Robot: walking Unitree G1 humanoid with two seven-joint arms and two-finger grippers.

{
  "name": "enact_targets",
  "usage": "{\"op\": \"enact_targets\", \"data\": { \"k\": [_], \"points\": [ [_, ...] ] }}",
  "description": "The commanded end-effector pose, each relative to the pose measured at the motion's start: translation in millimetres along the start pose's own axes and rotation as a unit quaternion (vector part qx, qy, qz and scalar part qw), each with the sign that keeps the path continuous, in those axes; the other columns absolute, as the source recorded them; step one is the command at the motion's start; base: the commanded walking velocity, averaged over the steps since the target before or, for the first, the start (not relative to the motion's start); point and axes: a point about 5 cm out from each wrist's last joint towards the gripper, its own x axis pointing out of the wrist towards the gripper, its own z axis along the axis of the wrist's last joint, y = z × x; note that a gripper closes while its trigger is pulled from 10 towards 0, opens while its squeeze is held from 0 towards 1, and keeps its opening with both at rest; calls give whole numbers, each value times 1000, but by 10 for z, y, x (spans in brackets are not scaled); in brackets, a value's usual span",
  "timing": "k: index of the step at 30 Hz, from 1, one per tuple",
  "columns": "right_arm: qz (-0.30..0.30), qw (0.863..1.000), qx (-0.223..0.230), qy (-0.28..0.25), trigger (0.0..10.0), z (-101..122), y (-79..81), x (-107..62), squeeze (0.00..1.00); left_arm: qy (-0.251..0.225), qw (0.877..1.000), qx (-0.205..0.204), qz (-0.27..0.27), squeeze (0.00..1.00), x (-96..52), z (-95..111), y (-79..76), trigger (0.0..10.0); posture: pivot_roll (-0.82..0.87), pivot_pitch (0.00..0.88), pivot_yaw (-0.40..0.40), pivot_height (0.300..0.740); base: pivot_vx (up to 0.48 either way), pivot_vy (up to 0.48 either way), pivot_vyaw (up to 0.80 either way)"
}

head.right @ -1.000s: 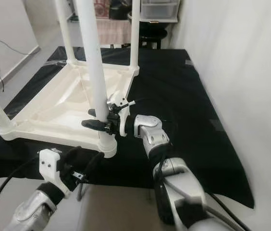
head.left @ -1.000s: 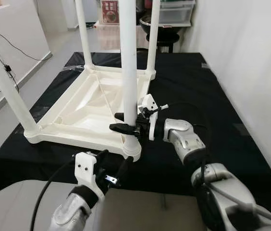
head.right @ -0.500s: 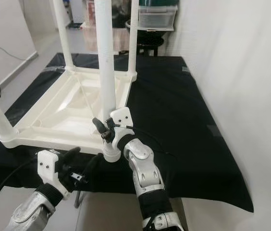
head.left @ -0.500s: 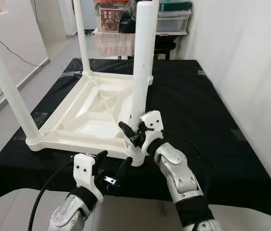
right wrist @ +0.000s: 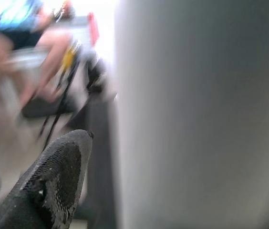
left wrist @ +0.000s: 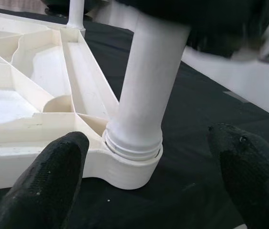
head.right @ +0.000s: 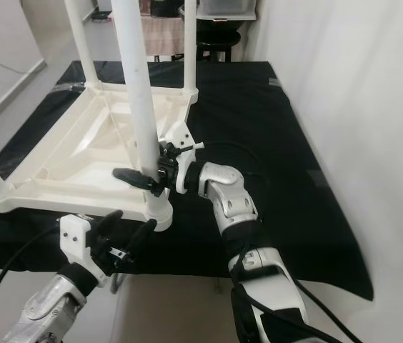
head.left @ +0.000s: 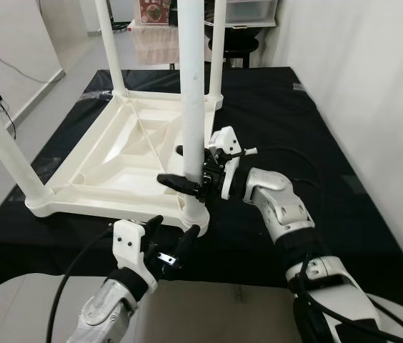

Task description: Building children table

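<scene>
You had the right gripper (head.left: pixel 187 168) open around the near table leg (head.left: pixel 191 93) just above its corner socket (left wrist: pixel 132 160), likely to seat it. The left gripper (head.left: pixel 171 241) hung spread apart just before that socket, holding nothing.

white table leg (right wrist: pixel 196 114) right up against the lens | one black fingertip (right wrist: pixel 53 181) next to it, touching or not – can't tell | background's a blur, a seated person (right wrist: pixel 25 43)

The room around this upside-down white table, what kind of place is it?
Probably a room in a home, used as a workspace. The upturned table rests on a black cloth beside a plain white wall, with a clear storage box on shelving behind and tiled floor.
</scene>
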Motion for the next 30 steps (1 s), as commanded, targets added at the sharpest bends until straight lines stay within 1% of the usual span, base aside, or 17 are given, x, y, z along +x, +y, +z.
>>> {"op": "enact_targets", "data": {
  "k": [1,3,4,12,15,17,18,19,20,21,22,24,26,27,28,29,30],
  "points": [
    [29,999,0,17,10000,-51,34,43,0,6,1000,1,4,0,-8,-35,13,10000,34,43,-18,740,0,0,0],
    [31,999,7,27,10000,-62,11,62,0,6,1000,2,4,0,-5,-38,9,10000,36,40,-17,740,0,0,0],
    [24,999,14,29,0,-52,-15,94,0,7,1000,2,4,0,-4,-41,5,10000,38,42,-17,740,0,0,0],
    [20,999,27,22,0,-43,-35,111,0,8,1000,2,3,0,-6,-44,-3,10000,29,48,-13,740,0,0,0],
    [26,999,25,28,0,-118,-44,-5,0,8,1000,1,2,0,-10,-42,-11,10000,21,54,-8,740,0,0,0],
    [13,999,-1,50,0,-228,-47,-192,0,7,1000,-1,1,0,-25,-35,-23,10000,16,67,-8,740,0,0,0],
    [13,999,-1,50,0,-228,-47,-192,0,7,1000,-1,1,0,-25,-35,-23,10000,16,67,-8,740,0,0,0],
    [5,998,-10,59,0,-267,-44,-253,0,7,1000,-1,1,0,-30,-33,-27,10000,16,67,-8,740,0,0,0],
    [-60,997,-6,57,0,-328,-40,-285,0,7,1000,-2,1,0,-42,-30,-29,10000,14,75,-10,740,0,0,0],
    [-60,997,-6,57,0,-328,-40,-285,0,7,1000,-2,1,0,-42,-30,-29,10000,14,75,-10,740,0,0,0],
    [-107,993,-1,55,0,-369,-44,-302,0,7,1000,-2,1,0,-52,-27,-29,10000,13,77,-12,740,0,0,0],
    [-107,993,-1,55,0,-369,-44,-302,0,7,1000,-2,1,0,-52,-27,-29,10000,13,77,-12,740,0,0,0],
    [-313,944,40,90,0,-758,389,-248,0,9,1000,-2,1,0,-73,-13,3,10000,-16,87,23,740,0,0,0],
    [-313,944,40,90,0,-758,389,-248,0,9,1000,-2,1,0,-73,-13,3,10000,-16,87,23,740,0,0,0],
    [-348,930,40,106,0,-826,524,-226,0,11,1000,0,0,0,-71,-15,13,10000,-22,76,22,740,0,0,0],
    [-348,930,40,106,0,-826,524,-226,0,11,1000,0,0,0,-71,-15,13,10000,-22,76,22,740,0,0,0],
    [-373,922,22,107,0,-807,524,-212,0,13,1000,1,0,0,-71,-21,29,10000,11,70,1,740,0,0,0]
  ]
}}
